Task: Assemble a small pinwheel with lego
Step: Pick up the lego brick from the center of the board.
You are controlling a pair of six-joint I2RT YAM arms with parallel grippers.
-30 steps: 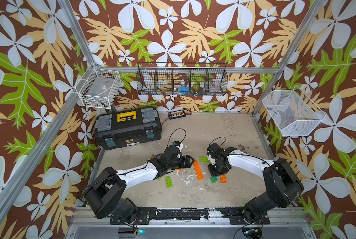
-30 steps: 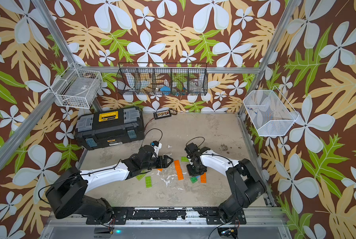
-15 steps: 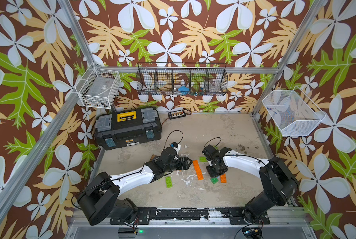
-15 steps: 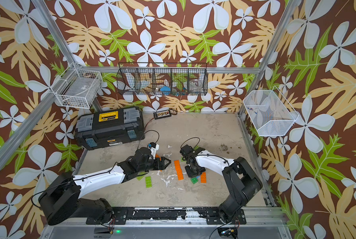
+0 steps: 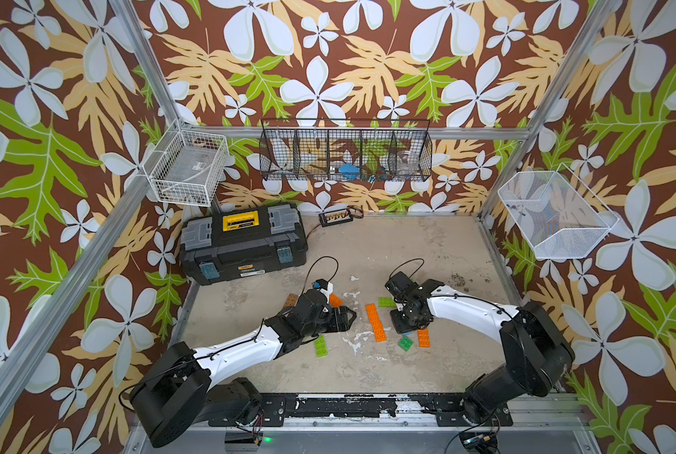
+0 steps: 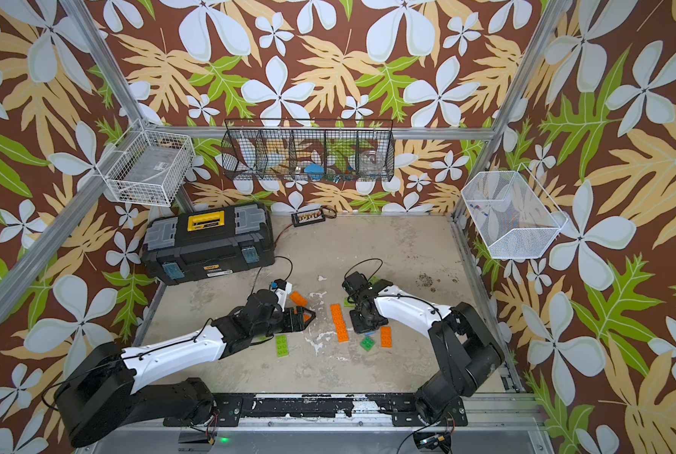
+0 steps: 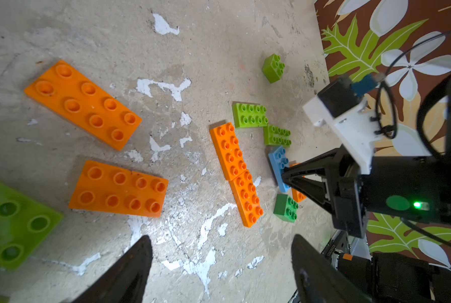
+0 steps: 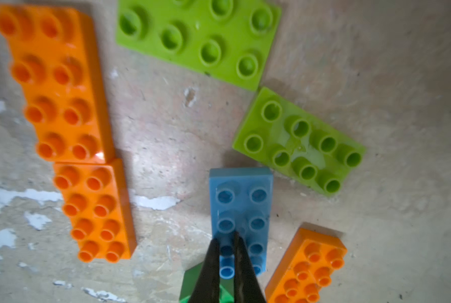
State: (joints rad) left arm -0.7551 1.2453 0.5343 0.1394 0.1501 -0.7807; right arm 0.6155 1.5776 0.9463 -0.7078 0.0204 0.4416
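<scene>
Grip log | R fingers (image 8: 211, 262) together, tips on blue brick (image 8: 241, 204) | L fingers (image 7: 130, 267) wide apart, empty

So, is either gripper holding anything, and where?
Open left gripper: nothing. Shut right gripper: tips on studded top of the blue brick; whether it grips cannot be told.

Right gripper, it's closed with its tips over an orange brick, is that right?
Not quite. The right gripper is closed, but its tips are over the blue brick, not an orange one. The right wrist view shows this.
</scene>
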